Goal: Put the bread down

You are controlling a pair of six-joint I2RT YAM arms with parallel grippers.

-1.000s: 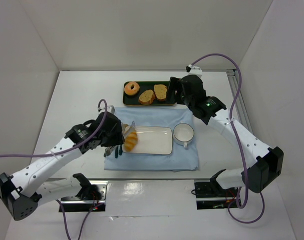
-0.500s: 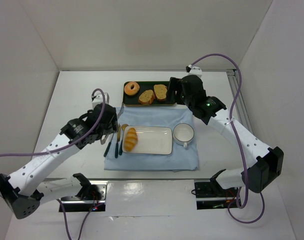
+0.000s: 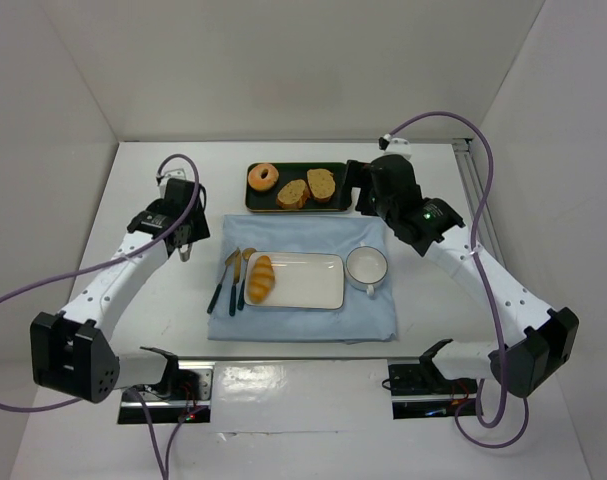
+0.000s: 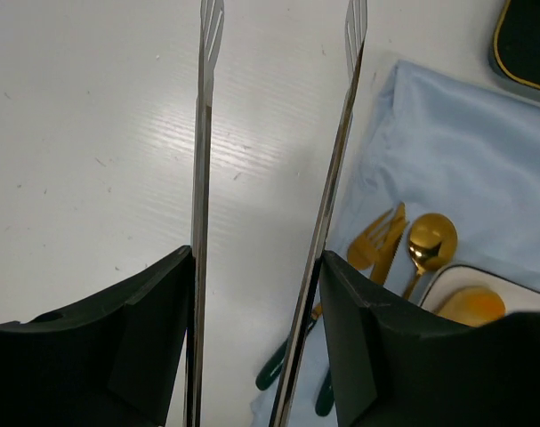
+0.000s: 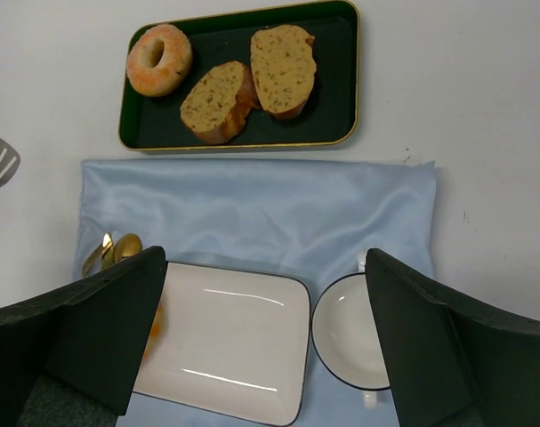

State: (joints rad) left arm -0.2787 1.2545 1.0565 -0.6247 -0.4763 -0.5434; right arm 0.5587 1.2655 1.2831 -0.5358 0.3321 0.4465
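The bread (image 3: 261,278), a small golden-orange roll, lies on the left end of the white plate (image 3: 308,281), free of any grip. In the left wrist view the bread (image 4: 470,307) shows at the lower right. My left gripper (image 3: 183,235) hangs over the bare table left of the blue cloth, shut on metal tongs (image 4: 201,133). The tongs' arms stand apart with nothing between them. My right gripper (image 3: 368,190) hovers near the green tray with its fingers wide open and empty. Its left finger (image 5: 92,338) hides most of the bread.
A green tray (image 3: 283,170) at the back holds a doughnut (image 3: 263,177) and two bread slices (image 3: 308,188). A white cup (image 3: 366,268) stands right of the plate. A gold fork, spoon and knife (image 3: 231,280) lie on the blue cloth (image 3: 303,232) left of the plate.
The tongs let go of the bread on the plate. My left arm then drew back and to the left, off the cloth. The right arm barely moved.
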